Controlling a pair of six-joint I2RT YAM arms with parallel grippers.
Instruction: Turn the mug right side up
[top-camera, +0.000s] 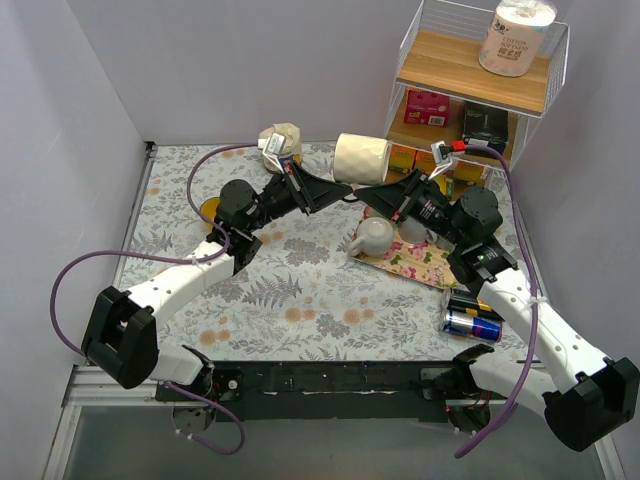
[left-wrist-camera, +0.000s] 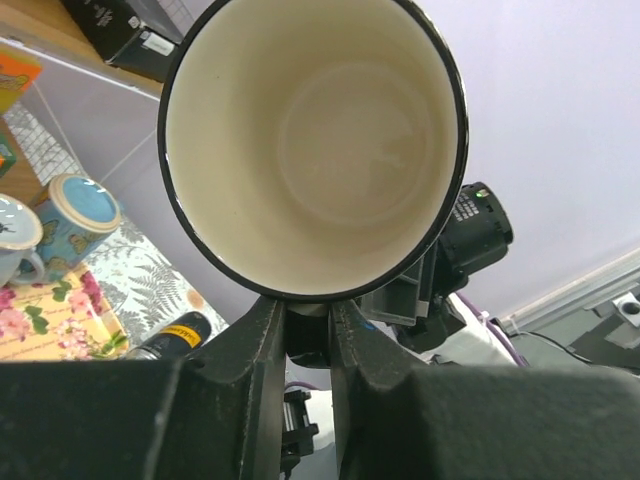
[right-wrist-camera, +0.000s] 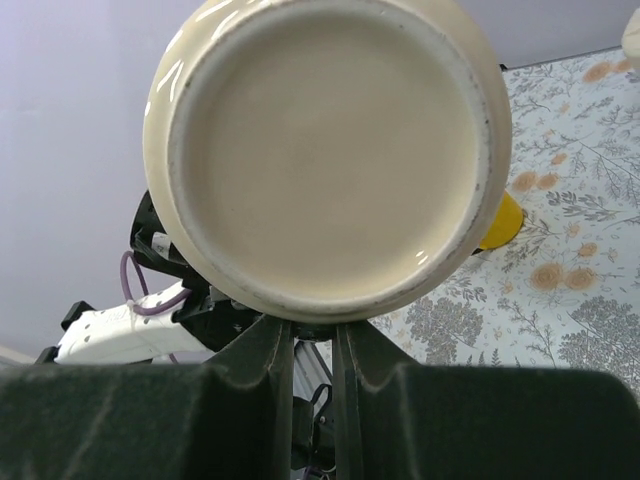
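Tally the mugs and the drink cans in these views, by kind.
Mugs: at least 4 (cream mug, two white mugs, blue-topped mug)
Cans: 2 (blue can, black can)
Total: at least 6

We've got the mug (top-camera: 361, 158) aloft behind the tray (top-camera: 425, 270) (a cup (top-camera: 372, 236) on it), can (top-camera: 472, 323) at its near right.

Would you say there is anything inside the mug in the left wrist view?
No, the mug shows a bare cream interior right down to its bottom.
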